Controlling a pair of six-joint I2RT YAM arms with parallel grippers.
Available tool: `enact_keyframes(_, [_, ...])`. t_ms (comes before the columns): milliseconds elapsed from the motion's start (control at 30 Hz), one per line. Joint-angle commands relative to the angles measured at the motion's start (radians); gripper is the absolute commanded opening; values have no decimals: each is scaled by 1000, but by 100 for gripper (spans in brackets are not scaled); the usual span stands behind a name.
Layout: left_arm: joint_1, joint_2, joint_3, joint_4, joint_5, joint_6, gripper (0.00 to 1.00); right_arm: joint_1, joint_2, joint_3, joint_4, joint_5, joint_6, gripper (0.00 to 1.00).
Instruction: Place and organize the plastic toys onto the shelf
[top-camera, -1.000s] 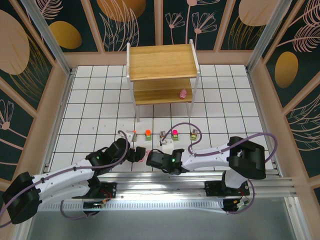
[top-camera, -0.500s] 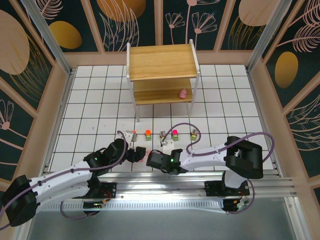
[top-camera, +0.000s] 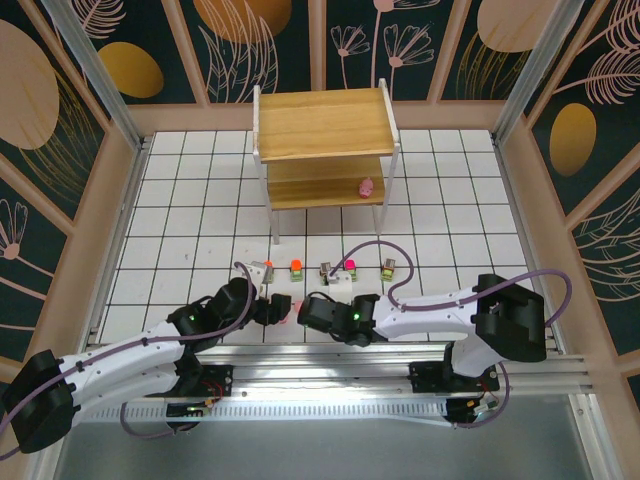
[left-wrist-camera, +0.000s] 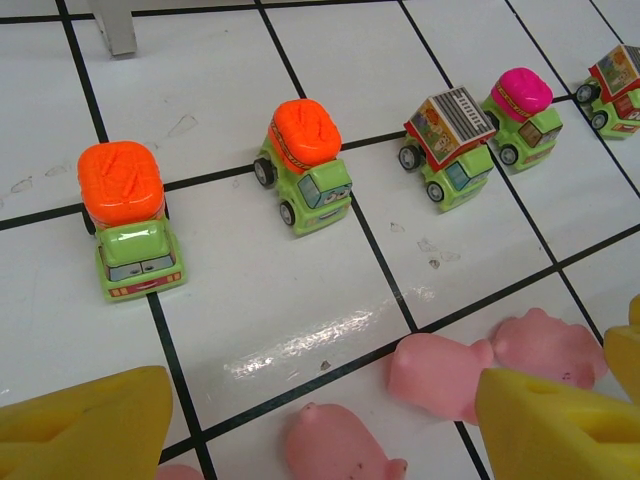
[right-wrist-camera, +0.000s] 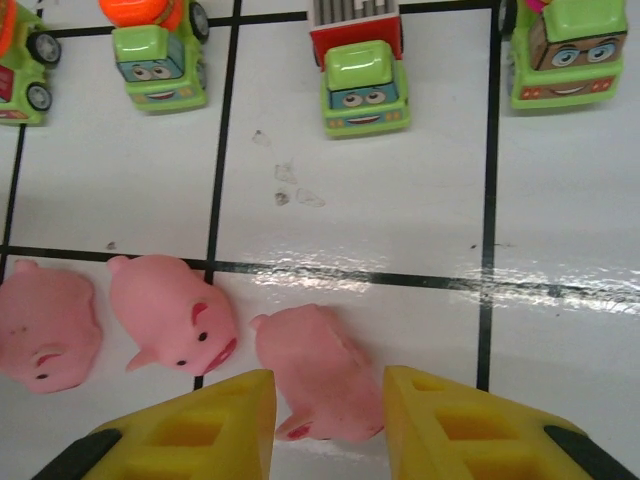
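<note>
While the right gripper (right-wrist-camera: 330, 388) sits low over the table (top-camera: 180, 200) w/ its yellow fingers (right-wrist-camera: 200, 430) drawn in narrow on one pink pig (right-wrist-camera: 315, 375), the left gripper (left-wrist-camera: 320, 395) hangs just beside it w/ jaws spread wide and nothing held.

Right wrist cam: the gripped pig lies on white tile just past a black grid line, w/ a finger against each flank as far as the view shows. Can't tell if it is lifted at all. A second pig (right-wrist-camera: 175, 325) lies just left of it, and a third pig (right-wrist-camera: 45, 325) is beside that one, close together.

Left wrist cam: the loose pigs are bunched near the fingertips, mostly toward the right-hand finger (left-wrist-camera: 560, 430), and none is pinched.

The green trucks (top-camera: 327, 271) stand in a row of five across the tiles, btwn the grippers and the shelf (top-camera: 320, 125), all upright on wheels w/ cabs toward the arms. Two have orange tops, e.g. the orange-top truck (left-wrist-camera: 305, 165). Next to it is a box-back truck (left-wrist-camera: 450, 140), then a magenta-top truck (left-wrist-camera: 522, 110), and the fifth is cut off at the frame edge.

The shelf is at the far side of the table, its front left leg just behind the left end of the row. One shelf pig (top-camera: 367, 186) sits on the lower tier near its right end.
</note>
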Motion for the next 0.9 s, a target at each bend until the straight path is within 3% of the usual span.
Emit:
enact_keyframes(0, [-3, -7, -8, 13, -1, 8, 79, 4, -39, -29, 33, -1, -27, 35])
enact_keyframes(133, [-4, -4, -8, 13, -4, 7, 79, 15, -36, -21, 29, -20, -46, 41])
enact_keyframes(867, [-5, -4, -9, 13, -12, 5, 79, 19, 82, 19, -25, -44, -101, 40])
